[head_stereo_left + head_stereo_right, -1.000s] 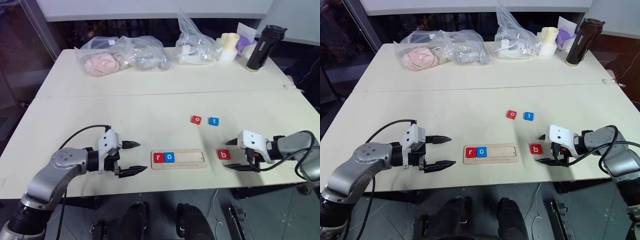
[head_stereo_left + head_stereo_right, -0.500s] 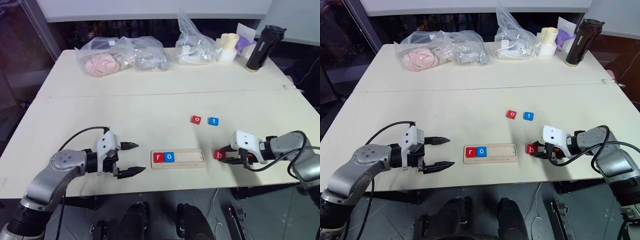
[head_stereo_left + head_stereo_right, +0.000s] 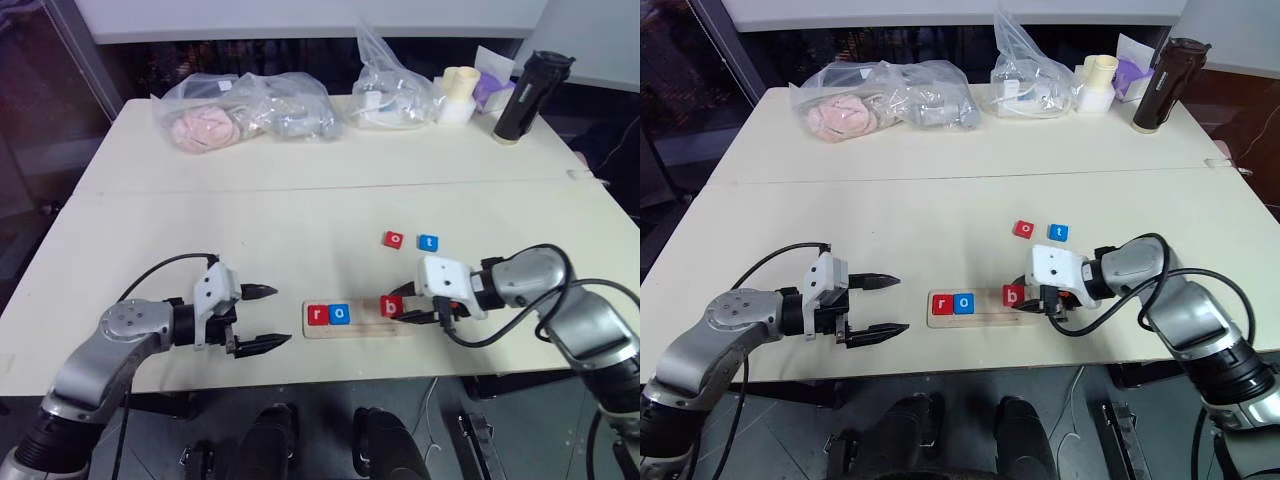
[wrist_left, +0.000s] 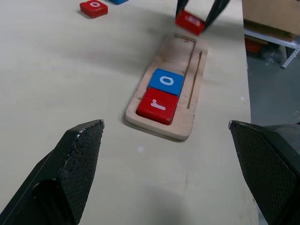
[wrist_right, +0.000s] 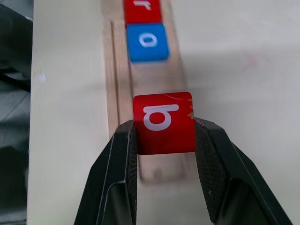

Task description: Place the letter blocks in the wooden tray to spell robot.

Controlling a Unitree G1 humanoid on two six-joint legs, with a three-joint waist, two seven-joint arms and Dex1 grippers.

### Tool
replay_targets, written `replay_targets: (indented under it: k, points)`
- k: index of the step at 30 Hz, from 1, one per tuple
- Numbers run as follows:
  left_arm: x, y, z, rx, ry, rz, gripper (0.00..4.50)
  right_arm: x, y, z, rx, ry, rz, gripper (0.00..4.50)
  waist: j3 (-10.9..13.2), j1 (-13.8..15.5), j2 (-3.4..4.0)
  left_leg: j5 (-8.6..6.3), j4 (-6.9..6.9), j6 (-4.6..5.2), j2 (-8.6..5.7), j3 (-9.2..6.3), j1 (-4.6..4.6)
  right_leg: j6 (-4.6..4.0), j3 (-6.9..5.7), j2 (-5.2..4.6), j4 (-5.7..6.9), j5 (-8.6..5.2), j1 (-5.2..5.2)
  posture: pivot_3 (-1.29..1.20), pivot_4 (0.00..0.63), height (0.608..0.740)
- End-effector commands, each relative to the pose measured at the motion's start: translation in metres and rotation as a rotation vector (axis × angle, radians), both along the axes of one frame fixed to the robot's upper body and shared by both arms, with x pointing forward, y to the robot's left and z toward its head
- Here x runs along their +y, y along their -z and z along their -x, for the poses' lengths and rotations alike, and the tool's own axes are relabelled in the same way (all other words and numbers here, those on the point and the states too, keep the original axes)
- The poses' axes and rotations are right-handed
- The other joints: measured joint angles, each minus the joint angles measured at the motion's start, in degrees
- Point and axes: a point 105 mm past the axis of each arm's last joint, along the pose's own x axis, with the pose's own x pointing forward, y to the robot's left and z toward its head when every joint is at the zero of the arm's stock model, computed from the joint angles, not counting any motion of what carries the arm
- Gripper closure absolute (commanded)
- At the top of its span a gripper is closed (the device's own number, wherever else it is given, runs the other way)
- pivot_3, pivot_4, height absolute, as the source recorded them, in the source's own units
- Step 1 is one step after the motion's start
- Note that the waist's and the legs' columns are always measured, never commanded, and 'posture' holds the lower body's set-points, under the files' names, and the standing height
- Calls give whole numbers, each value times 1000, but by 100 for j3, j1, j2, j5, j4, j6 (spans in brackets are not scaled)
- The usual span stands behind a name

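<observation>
We see the wooden tray (image 3: pixel 357 317) lying parallel to the near edge of the tabletop (image 3: pixel 300 215), a little in from it, with the red r block (image 3: pixel 318 315) and blue o block (image 3: pixel 340 314) seated side by side at its left end and the rest of the groove bare. Our right end effector (image 3: pixel 407 311) is clamped on the red b block (image 3: pixel 393 306), holding it over the tray's free right part, apart from the blue o. Our left end effector (image 3: pixel 268 317) hovers with fingers spread wide, gripping nothing, just left of the tray. The red o block (image 3: pixel 393 239) and blue t block (image 3: pixel 428 242) lie together farther in, with open surface around them. Bags and a dark bottle (image 3: pixel 529 97) crowd the far edge.
</observation>
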Motion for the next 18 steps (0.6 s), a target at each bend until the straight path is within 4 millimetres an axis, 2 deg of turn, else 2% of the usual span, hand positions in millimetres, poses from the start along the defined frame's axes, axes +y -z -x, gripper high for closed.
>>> replay_targets:
  k: [1,12,18]
  points:
    - [-10,-19,1,-45,20,13,0,12,-7,-1,-35,-17,-20,3378,0,-5,0,0,0,0,0,1,0,1,1,0,0,0,0,0,150,738]
    - [-18,-30,3,-43,11,14,0,27,3,2,-15,-35,-30,3378,0,-12,0,2,3,0,0,1,1,2,-4,6,7,1,0,0,150,738]
    - [-21,-21,9,-32,31,-13,0,32,7,-3,-21,-22,-41,3378,0,-12,-1,2,4,0,-1,2,1,2,-5,7,7,1,1,0,150,738]
